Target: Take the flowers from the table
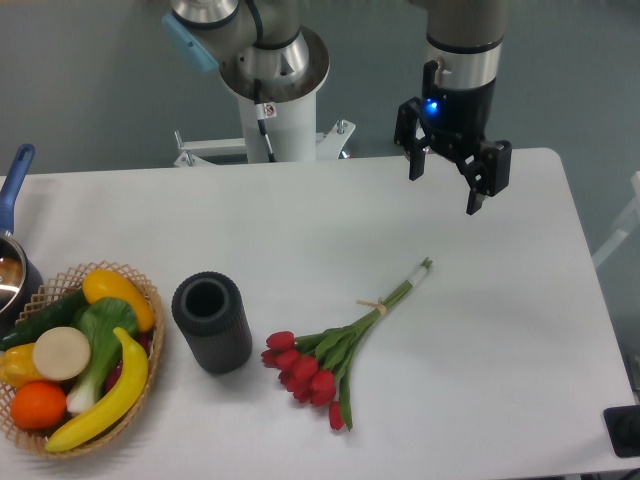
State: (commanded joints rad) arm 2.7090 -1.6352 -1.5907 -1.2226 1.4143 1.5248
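The flowers [335, 348], a small bunch of red tulips with green stems tied by a pale band, lie flat on the white table [300, 220], right of centre. Their red heads point to the front left and the stem ends to the back right. My gripper [443, 190] hangs above the table's far right part, well behind the stem ends and clear of them. Its two black fingers are spread apart, so it is open with nothing between them.
A dark grey cylindrical vase [211, 322] stands upright just left of the tulip heads. A wicker basket [75, 355] of fruit and vegetables sits at the front left. A pot with a blue handle [12, 255] is at the left edge. The robot base [270, 90] stands behind the table.
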